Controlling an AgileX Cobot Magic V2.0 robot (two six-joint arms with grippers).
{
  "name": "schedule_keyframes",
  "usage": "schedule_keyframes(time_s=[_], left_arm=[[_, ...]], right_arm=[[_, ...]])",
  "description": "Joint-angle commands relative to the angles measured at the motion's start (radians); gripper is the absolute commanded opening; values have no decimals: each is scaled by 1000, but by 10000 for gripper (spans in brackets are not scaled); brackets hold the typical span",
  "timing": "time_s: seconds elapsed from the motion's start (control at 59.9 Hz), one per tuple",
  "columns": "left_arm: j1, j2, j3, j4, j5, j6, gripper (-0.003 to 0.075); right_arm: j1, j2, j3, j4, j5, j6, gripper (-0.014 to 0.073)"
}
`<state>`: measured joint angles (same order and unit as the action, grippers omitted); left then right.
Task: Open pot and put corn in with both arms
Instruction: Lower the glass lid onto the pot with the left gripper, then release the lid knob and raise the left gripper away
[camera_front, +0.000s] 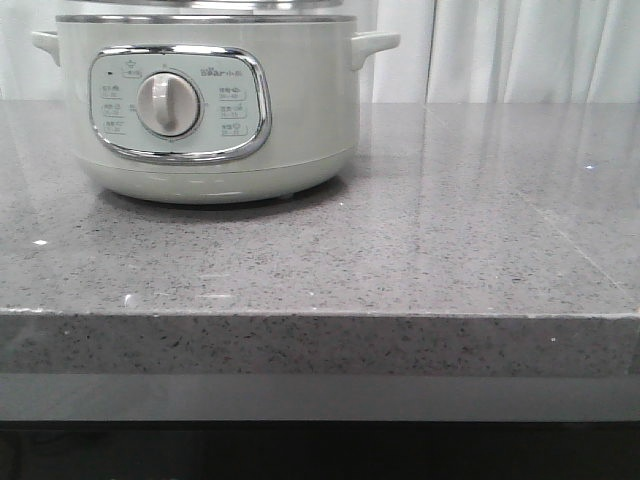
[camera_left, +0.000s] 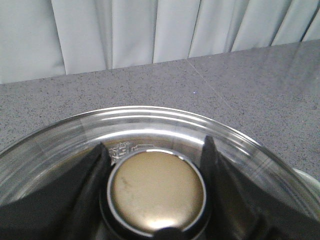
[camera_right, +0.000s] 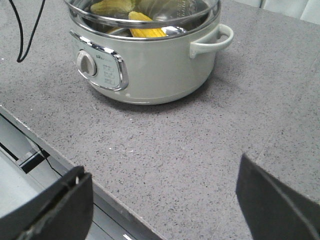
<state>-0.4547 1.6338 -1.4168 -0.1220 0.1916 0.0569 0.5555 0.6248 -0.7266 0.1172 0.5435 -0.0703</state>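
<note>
The pale-green pot (camera_front: 205, 110) stands at the back left of the grey counter, its dial facing forward. In the right wrist view the pot (camera_right: 150, 65) holds the yellow corn (camera_right: 146, 26), seen through a glass lid (camera_right: 192, 12) over the steel rim. The left wrist view looks down on that glass lid (camera_left: 150, 120). My left gripper (camera_left: 154, 151) is shut on its round brass-coloured knob (camera_left: 156, 187), one black finger on each side. I cannot tell whether the lid rests on the rim. My right gripper (camera_right: 160, 170) hangs open and empty over the counter's front edge, well short of the pot.
A duller yellow-green shape (camera_right: 112, 7) lies beside the corn inside the pot. A black cable (camera_right: 20, 42) hangs to the left of the pot in the right wrist view. The counter's front edge (camera_right: 55, 155) runs under my right gripper. White curtains (camera_front: 520, 50) close off the back.
</note>
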Motion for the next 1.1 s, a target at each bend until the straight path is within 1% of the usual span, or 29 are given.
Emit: schedule_keyframes(time_s=[0.0, 0.234, 0.618, 0.919, 0.969, 1.002, 1.086], left_arm=[[-6, -40, -52, -11, -152, -7, 221], [-6, -34, -52, -11, -138, -7, 221], [-13, -35, -52, -9, -50, -7, 221], [-13, -35, -52, 18, -24, -7, 223], [-13, -35, -52, 18, -19, -7, 238], [-13, -35, -52, 18, -19, -7, 267], [-13, -35, -52, 18, -19, -7, 387]], right_arm=[[-2, -3, -25, -2, -69, -7, 602], [-2, -3, -25, -2, -69, -7, 602], [-2, -3, -25, -2, -69, -7, 602], [-2, -3, -25, -2, -69, -7, 602], [-2, -3, -25, -2, -69, -7, 602], [-2, -3, -25, -2, -69, -7, 602], [-2, -3, -25, -2, -69, -7, 602]])
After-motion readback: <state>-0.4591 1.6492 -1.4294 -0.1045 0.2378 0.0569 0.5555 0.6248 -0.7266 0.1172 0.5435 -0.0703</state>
